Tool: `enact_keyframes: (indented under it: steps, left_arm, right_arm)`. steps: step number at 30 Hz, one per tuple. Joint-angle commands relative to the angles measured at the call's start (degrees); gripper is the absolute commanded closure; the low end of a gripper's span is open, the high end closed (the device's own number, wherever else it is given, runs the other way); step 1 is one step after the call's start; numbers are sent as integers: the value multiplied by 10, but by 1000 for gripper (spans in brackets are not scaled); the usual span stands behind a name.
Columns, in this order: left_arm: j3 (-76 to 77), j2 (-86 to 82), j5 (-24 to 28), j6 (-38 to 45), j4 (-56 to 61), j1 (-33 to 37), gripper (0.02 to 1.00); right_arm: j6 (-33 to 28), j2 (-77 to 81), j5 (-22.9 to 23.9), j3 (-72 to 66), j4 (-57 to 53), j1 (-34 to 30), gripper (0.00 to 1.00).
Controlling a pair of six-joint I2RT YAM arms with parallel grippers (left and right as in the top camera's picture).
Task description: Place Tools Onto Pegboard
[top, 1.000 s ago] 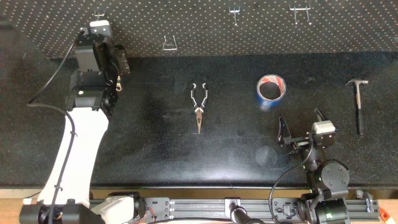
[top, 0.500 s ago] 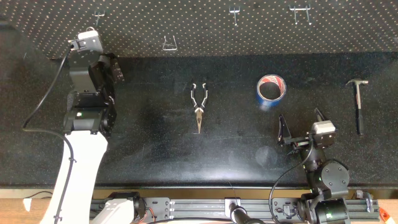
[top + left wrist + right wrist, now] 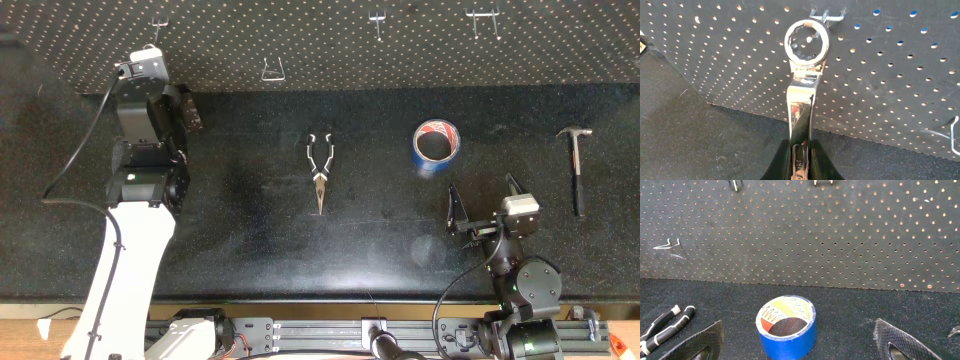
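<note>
- The left claw (image 3: 800, 152) is clamped on the shank of a wrench (image 3: 802, 100). It holds the wrench upright with the ring end on top, facing the pegboard (image 3: 890, 75), which suits threading the ring over a peg.
- The ring sits just below and beside a double-prong hook (image 3: 827, 15). It looks short of the prongs, though the angle leaves it unclear whether they touch.
- The right claw (image 3: 485, 203) hangs low near its base with fingers wide apart and empty, facing the tape roll (image 3: 787, 340), probably ready for a later pick.
- Pliers (image 3: 320, 170), the tape roll and a hammer (image 3: 577, 170) lie well apart on the tabletop (image 3: 250, 230), each with room for a claw.
- There are no bins or trays. The holders are the pegboard hooks, such as the wire loop (image 3: 272, 70), and each one in sight is bare.
</note>
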Motion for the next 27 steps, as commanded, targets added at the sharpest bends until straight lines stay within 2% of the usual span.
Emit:
enact_keyframes:
  steps: [1,18,22,27]
  left_arm:
    - [-3,14,-15,-9,3,2,989]
    - [-2,42,-5,-9,55,20,991]
    - [-2,55,46,-7,58,20,989]
    - [-2,70,47,-7,72,20,991]
  right_arm:
    - [4,-4,3,-2,-3,4,25]
    - [4,-4,3,-2,-3,4,25]
    - [4,-4,3,-2,-3,4,25]
    - [4,-4,3,-2,-3,4,25]
